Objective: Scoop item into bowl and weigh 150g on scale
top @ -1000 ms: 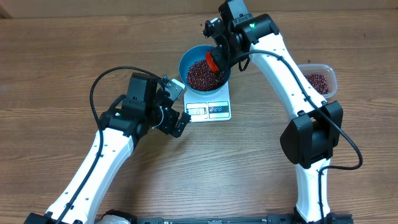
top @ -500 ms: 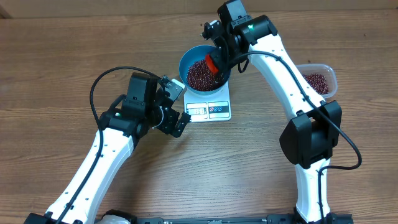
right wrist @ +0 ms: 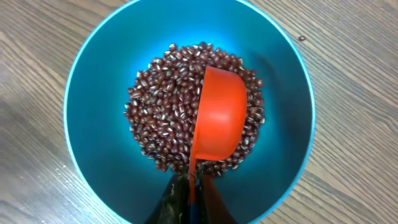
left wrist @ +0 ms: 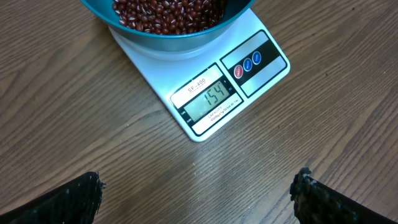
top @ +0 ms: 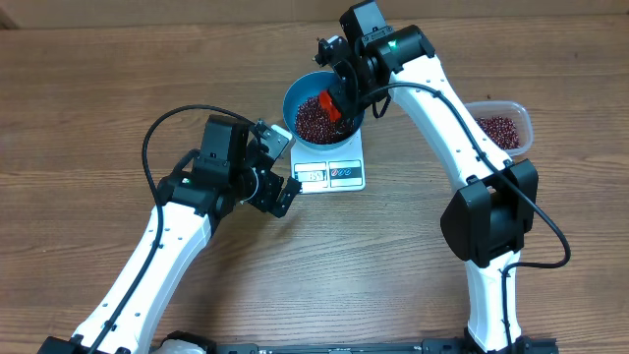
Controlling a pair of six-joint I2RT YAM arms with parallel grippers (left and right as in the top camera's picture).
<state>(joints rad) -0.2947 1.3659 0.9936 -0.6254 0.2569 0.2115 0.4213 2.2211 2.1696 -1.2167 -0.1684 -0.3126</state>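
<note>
1. Beans (right wrist: 161,112): many tiny dark red-brown grains with a dull sheen, heaped loosely in the middle of the bowl. A smaller reserve lies in the tub at far right.
2. Bowl (right wrist: 93,81): round, deep, smooth bright blue. It sits on the platform of the scale at table centre so that its contents are weighed.
3. Scale (left wrist: 186,78): flat white rectangle of hard plastic with rounded corners. Its display and three small round buttons run along the near edge, clear of the bowl and so readable. The display shows 154, which I judge slightly over the target.
4. Scoop (right wrist: 219,115): orange-red plastic with a smooth rounded cup on a thin handle. The cup rests on the heap with its domed side toward the wrist camera, probably placed to adjust the amount. Whether it carries any beans cannot be told.
5. Right gripper (right wrist: 190,198): dark fingers pressed together on the scoop handle, poised over the right side of the bowl.
6. Left gripper (top: 286,167): spread wide and holding nothing. It hovers near and left of the scale, its camera aimed at the display, apparently to read it.
7. Tub (top: 526,116): clear rounded-rectangular plastic, well apart to the right.
8. Table (top: 98,98): brown wood-grain surface.
</note>
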